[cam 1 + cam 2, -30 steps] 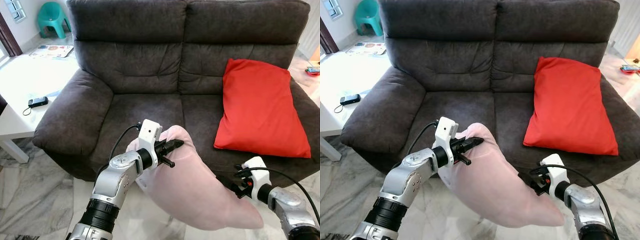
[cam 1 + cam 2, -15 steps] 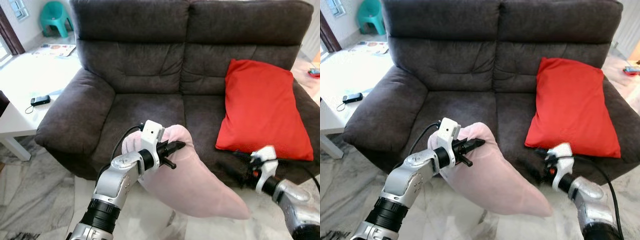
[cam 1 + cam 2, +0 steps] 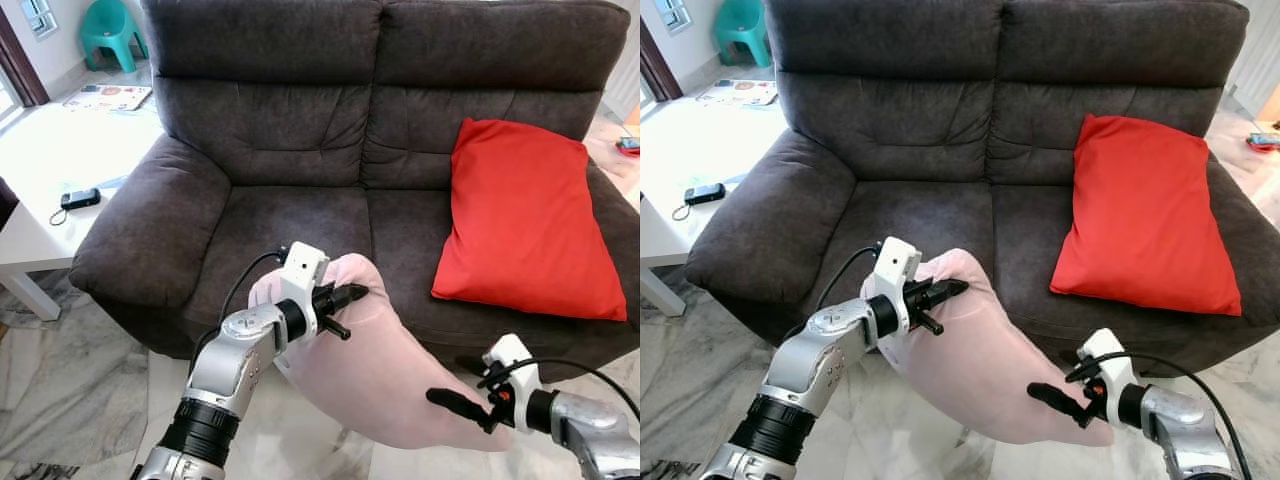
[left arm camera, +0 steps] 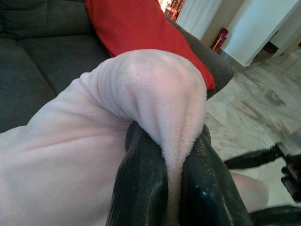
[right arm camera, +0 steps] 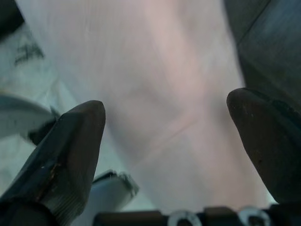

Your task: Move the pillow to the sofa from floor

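A pale pink pillow (image 3: 385, 375) hangs in front of the dark grey sofa (image 3: 290, 220), its top corner level with the seat's front edge and its lower end drooping to the right. My left gripper (image 3: 352, 294) is shut on that top corner; the left wrist view shows the plush fabric (image 4: 155, 94) pinched between both black fingers (image 4: 141, 188). My right gripper (image 3: 462, 388) is open at the pillow's lower right end, fingers spread on either side of the pink cloth (image 5: 178, 117) without closing on it.
A red pillow (image 3: 530, 215) leans on the sofa's right seat. The left seat cushion (image 3: 290, 225) is bare. A white low table (image 3: 40, 220) with a small black device (image 3: 75, 198) stands to the left. A teal chair (image 3: 105, 30) is at the far left. Marble floor (image 3: 70, 380) lies below.
My right gripper has moved from beside the sofa front to the pillow's lower end, fingers now spread around it. The left gripper keeps its hold on the top corner.
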You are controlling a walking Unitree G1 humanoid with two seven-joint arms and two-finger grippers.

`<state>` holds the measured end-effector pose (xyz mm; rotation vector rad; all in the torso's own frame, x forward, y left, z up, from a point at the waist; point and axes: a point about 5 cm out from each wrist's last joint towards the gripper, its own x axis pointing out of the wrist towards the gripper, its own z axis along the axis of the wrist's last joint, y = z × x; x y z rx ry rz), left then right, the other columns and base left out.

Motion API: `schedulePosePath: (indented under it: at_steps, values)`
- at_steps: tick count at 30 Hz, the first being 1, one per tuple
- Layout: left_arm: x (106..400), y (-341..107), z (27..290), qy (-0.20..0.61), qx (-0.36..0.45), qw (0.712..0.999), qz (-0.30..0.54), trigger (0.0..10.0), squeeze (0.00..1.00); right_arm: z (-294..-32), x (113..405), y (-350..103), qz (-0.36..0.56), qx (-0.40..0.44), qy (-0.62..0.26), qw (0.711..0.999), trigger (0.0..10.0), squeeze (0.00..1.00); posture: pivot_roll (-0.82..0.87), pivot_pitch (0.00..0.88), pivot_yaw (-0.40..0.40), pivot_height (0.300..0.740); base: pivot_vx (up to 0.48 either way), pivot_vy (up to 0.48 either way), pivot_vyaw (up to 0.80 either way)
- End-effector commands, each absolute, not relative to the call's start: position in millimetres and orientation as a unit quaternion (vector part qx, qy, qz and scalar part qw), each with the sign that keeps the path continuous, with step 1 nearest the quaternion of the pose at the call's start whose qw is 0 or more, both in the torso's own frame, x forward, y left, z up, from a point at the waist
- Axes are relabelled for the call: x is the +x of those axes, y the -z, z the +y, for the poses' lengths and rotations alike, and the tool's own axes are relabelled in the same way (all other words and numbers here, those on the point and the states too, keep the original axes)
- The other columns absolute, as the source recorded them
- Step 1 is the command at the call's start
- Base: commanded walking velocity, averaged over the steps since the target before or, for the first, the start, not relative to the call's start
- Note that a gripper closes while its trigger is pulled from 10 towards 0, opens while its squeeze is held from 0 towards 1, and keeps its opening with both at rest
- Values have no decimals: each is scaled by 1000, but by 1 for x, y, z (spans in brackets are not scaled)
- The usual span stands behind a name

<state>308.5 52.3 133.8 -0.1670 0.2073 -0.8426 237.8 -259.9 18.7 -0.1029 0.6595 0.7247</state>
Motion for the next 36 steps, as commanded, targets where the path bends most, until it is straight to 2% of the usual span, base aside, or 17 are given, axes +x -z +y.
schedulePosePath:
  at_steps: [1, 14, 23, 36]
  values:
    - [310, -152, 48, 419, -87, 902, 52, 10000, 0, -265, 233, -13, 341, -77, -342, 872, 10000, 0, 23, 0, -39, 740, 0, 0, 0]
    - [311, -153, 48, 417, -89, 903, 50, 10000, 0, -272, 234, -4, 356, -98, -288, 883, 10000, 0, 24, 0, -42, 740, 0, 0, 0]
    - [311, -154, 48, 417, -92, 903, 48, 10000, 0, -268, 225, 9, 383, -98, -290, 872, 10000, 0, 29, 0, -43, 740, 0, 0, 0]
    - [312, -154, 47, 418, -95, 902, 48, 10000, 0, -268, 221, 20, 400, -112, -262, 871, 10000, 0, 30, 0, -44, 740, 0, 0, 0]
